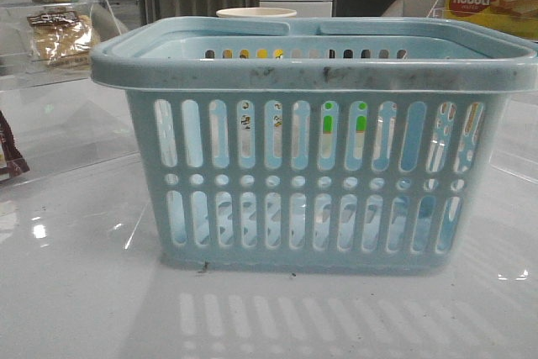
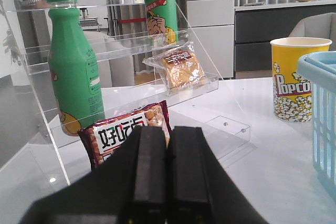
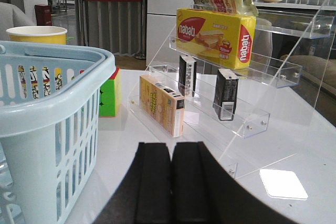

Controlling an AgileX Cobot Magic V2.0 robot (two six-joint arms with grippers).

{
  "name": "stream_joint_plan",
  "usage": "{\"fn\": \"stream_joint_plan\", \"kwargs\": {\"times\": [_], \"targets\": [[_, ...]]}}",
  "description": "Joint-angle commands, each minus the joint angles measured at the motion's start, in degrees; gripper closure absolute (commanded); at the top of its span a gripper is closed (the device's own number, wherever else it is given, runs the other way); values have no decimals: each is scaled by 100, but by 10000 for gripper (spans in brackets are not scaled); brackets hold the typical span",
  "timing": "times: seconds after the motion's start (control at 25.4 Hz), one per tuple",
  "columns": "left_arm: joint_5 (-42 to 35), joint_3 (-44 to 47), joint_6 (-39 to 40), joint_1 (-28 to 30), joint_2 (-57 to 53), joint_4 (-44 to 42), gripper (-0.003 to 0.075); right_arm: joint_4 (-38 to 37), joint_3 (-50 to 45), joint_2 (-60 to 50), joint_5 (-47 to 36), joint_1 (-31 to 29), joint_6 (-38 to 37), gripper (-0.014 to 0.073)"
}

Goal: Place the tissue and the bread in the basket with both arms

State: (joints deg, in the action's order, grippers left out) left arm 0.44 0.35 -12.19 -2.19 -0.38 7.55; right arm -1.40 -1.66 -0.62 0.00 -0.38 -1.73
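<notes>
Bread, golden in clear wrapper, is sitting on acrylic shelf left of light-blue slotted basket; near-black tissue packs are standing right of it. Both grippers, left and right, are closed, holding nothing. Shelf lips are risking snagged picks.

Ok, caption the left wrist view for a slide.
Left gripper shut and empty before the clear shelf holding wrapped bread; basket at the edge.
</notes>
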Motion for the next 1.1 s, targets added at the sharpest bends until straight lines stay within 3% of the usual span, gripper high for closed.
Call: {"fn": "stream_joint_plan", "kwargs": {"times": [0.0, 0.16, 0.32, 0.71, 1.06], "targets": [[-654, 1, 47, -38, -98, 54, 629, -48, -2, -102, -577, 0, -9, 530], [-746, -454, 47, -38, -98, 54, 629, -48, 444, -102, -449, 0, -9, 530], [-565, -1341, 47, -38, 9, 54, 629, -48, 1475, -5, 440, 0, -9, 530], [1432, -3882, 47, -38, 1697, 54, 629, -48, 4152, 1525, 2585, 0, -9, 530], [2776, -4124, 47, -38, 2862, 54, 629, -48, 4438, 2621, 3612, 0, -9, 530]]}}
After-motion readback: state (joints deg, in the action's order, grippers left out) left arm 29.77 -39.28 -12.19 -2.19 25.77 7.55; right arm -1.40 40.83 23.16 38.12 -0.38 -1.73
